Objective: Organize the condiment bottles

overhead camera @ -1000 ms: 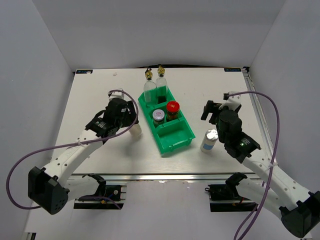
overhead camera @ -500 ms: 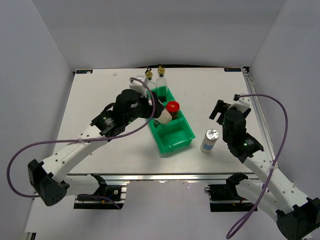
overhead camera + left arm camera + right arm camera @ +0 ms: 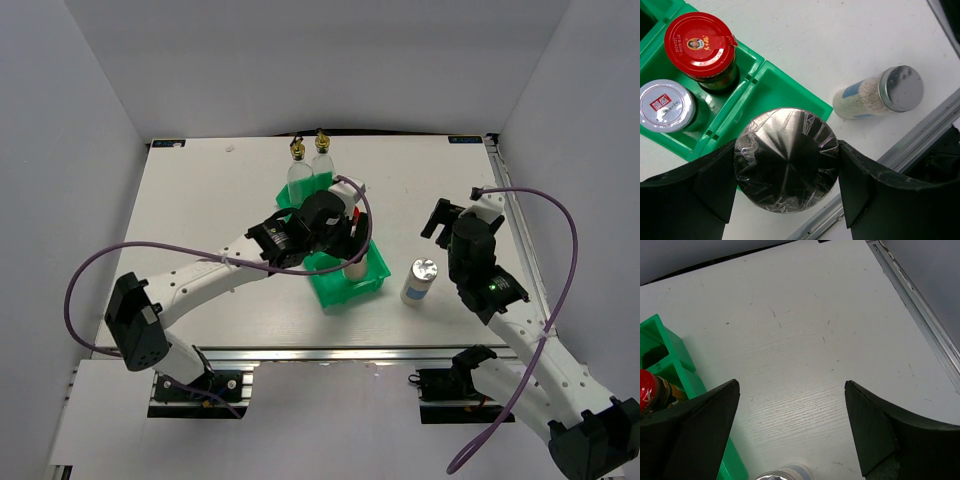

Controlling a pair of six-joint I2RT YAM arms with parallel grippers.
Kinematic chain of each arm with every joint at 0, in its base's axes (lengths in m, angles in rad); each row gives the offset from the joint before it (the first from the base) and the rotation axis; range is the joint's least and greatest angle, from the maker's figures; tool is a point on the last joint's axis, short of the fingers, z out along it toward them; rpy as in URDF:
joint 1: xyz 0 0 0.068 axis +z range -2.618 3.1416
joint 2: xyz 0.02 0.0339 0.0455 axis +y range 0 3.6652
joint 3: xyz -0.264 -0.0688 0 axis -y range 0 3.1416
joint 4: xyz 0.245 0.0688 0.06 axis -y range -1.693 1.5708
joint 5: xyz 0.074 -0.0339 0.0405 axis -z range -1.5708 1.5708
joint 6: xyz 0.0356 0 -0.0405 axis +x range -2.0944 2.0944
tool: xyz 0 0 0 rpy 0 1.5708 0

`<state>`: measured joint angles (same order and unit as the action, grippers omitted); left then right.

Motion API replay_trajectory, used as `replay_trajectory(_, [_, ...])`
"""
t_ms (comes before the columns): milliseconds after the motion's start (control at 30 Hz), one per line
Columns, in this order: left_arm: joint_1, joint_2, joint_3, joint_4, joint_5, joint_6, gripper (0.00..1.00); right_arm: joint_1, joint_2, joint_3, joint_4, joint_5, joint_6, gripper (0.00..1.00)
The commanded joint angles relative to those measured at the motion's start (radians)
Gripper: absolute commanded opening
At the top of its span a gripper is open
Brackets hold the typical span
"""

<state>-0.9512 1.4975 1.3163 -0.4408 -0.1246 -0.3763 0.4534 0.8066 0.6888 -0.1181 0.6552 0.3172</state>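
Observation:
My left gripper (image 3: 787, 160) is shut on a white silver-lidded shaker (image 3: 786, 159) and holds it over the near compartment of the green tray (image 3: 368, 283); in the top view the shaker (image 3: 356, 268) shows below the gripper (image 3: 340, 245). The red-lidded jar (image 3: 702, 45) and the white-lidded jar (image 3: 667, 104) stand in the middle compartment. Two gold-capped glass bottles (image 3: 310, 165) stand at the tray's far end. The second silver-lidded shaker (image 3: 420, 281) stands on the table right of the tray; it also shows in the left wrist view (image 3: 880, 93). My right gripper (image 3: 790, 405) is open and empty above the table, beyond that shaker (image 3: 785, 474).
The table's right edge rail (image 3: 920, 305) runs close to my right arm. The front metal rail (image 3: 320, 352) borders the near edge. Grey walls enclose the table at the back and sides.
My left arm has carried the shaker from the table left of the tray rightward across it to above the near compartment. My right gripper pulled back slightly to the right.

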Motion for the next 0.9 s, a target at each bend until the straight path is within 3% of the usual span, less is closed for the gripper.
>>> replay_trajectory(0, [-0.003,0.001,0.066,0.050,-0.012,0.016,0.00,-0.007,-0.004,-0.014,0.028,-0.014,-0.003,0.89])
replay_trajectory(200, [-0.003,0.047,0.070,0.085,0.006,0.017,0.00,-0.012,0.009,-0.014,0.040,-0.051,-0.013,0.89])
replay_trajectory(567, [-0.003,0.168,0.121,0.083,0.029,0.027,0.10,-0.015,0.002,-0.014,0.040,-0.086,-0.023,0.90])
replay_trajectory(867, [-0.003,0.225,0.149,0.070,0.020,0.034,0.44,-0.021,0.006,-0.012,0.037,-0.095,-0.027,0.89])
